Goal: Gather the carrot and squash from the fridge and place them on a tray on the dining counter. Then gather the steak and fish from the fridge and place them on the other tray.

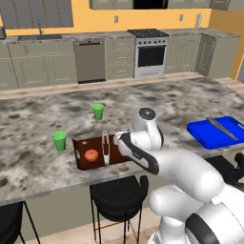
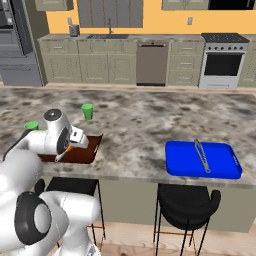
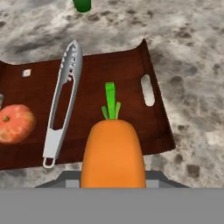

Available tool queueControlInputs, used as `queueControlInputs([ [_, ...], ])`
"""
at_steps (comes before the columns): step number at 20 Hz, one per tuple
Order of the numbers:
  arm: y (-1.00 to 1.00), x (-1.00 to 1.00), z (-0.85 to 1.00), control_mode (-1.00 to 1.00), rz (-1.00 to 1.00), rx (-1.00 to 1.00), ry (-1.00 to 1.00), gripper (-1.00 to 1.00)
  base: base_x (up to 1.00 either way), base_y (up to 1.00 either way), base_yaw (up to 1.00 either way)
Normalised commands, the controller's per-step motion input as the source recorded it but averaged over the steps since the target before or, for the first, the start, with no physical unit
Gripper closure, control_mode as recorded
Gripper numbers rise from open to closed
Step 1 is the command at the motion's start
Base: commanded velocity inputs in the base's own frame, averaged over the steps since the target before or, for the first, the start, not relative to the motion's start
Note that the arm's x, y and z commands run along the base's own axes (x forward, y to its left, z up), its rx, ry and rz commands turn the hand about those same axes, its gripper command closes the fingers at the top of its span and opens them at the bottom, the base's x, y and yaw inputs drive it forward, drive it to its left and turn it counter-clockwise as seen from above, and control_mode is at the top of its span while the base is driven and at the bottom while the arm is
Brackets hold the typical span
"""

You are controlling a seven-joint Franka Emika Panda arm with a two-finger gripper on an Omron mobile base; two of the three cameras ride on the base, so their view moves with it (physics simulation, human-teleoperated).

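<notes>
An orange carrot point(image 3: 113, 153) with a green stub sits between the fingers of my gripper point(image 3: 113, 177), which is shut on it and whose tips are hidden behind it. The carrot hangs just above the near right part of a brown tray point(image 3: 127, 70) on the dining counter. In the right base view the gripper point(image 2: 74, 143) hovers over that tray's point(image 2: 87, 152) near edge. A round orange squash point(image 3: 15, 123) lies on the tray's left side, also visible from the left base as the squash point(image 1: 91, 155). The steak and the fish are out of view.
Metal tongs point(image 3: 61, 105) lie on the brown tray between squash and carrot. Two green cups point(image 1: 98, 111) point(image 1: 59, 141) stand behind and left of it. A blue tray point(image 2: 202, 160) with tongs point(image 2: 201, 155) lies to the right. Black stools point(image 1: 119, 193) stand below the counter edge.
</notes>
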Motion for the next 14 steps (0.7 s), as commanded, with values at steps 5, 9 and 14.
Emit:
queueControlInputs([
  [5, 0.11, 0.3, -0.21, -1.0, 0.0, 0.0, 0.05, 1.0, 0.0, 0.0, 0.0],
  [9, 0.04, 0.25, -0.24, -1.0, 0.0, 0.0, 0.03, 1.0, 0.0, 0.0, 0.0],
  [14, 0.03, 0.25, -0.28, -1.0, 0.0, 0.0, 0.03, 1.0, 0.0, 0.0, 0.0],
])
